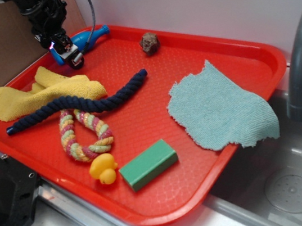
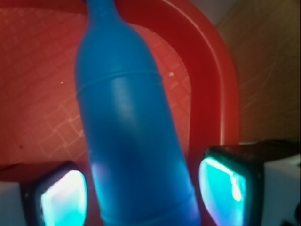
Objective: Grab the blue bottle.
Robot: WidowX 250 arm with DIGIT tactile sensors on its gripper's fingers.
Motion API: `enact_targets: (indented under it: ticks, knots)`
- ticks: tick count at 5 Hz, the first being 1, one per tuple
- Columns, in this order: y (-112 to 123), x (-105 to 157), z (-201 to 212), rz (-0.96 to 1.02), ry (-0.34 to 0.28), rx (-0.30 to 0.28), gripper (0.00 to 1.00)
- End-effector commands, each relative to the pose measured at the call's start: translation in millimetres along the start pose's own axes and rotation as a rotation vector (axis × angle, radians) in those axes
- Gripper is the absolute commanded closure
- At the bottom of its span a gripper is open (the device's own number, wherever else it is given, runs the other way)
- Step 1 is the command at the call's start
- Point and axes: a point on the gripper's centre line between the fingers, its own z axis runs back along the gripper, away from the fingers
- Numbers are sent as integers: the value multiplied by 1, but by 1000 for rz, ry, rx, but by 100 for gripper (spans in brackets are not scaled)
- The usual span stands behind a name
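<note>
Small bright blue plastic bottle (image 2: 131, 127) lies at 11 o'clock on the red plastic tray (image 1: 197, 43), by the rim. Gripper (image 1: 68, 50) released, pads (image 2: 63, 200) straddling the body, small gaps both sides. Risk: round slick body rolls or squirts out if closure lands off-centre.

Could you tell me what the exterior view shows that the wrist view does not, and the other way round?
Only the exterior view shows the navy rope, yellow cloth, rubber duck, green block and teal cloth. Only the wrist view shows a gap between each finger and the bottle's body. Both show the blue bottle lying at the red tray's rim, with the end effector straddling it.
</note>
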Motion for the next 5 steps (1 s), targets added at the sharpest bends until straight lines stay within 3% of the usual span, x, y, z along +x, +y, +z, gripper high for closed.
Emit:
enact_targets:
  ticks: [1, 2, 3, 5]
  knots:
    - [-49, 14, 26, -84, -46, 48, 100]
    - [-76, 15, 67, -40, -85, 62, 100]
    - [-98, 15, 107, 31, -58, 19, 100]
    - [-103, 2, 167, 348, -24, -198, 100]
